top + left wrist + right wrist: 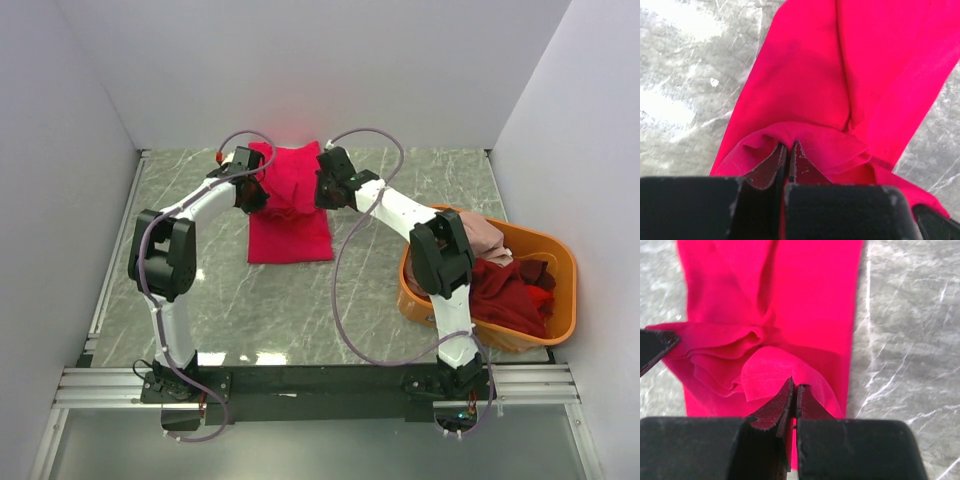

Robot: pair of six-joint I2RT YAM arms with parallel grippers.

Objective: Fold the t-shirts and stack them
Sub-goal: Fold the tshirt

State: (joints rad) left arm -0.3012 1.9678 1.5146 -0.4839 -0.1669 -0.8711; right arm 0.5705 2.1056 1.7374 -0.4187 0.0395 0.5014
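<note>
A grey marbled table (300, 310) enclosed by plain white walls (300, 70) on three sides. The left arm (165, 255) rises from its base, bends at the elbow and reaches forward and inward. The right arm (430, 240) mirrors it from the other side, so that the two wrists face each other across the far middle of the table.

The crimson-pink t-shirt (290, 235) lies between them as a narrow folded strip. Its near end is flat on the table and its far part is gathered up between the grippers. An orange basket (560, 270) stands at the right edge, holding a dark red t-shirt (505, 295) and a pale pink t-shirt (485, 238); the right arm's elbow hides part of both.

The left gripper (789, 146) is pressed together on a rolled fold of the crimson-pink cloth, which drapes over its tips. The right gripper (794, 386) is likewise clamped on a fold at the opposite side. From above, both sets of fingertips are buried in the bunched cloth and hard to make out. No neck label can be made out in any view.
</note>
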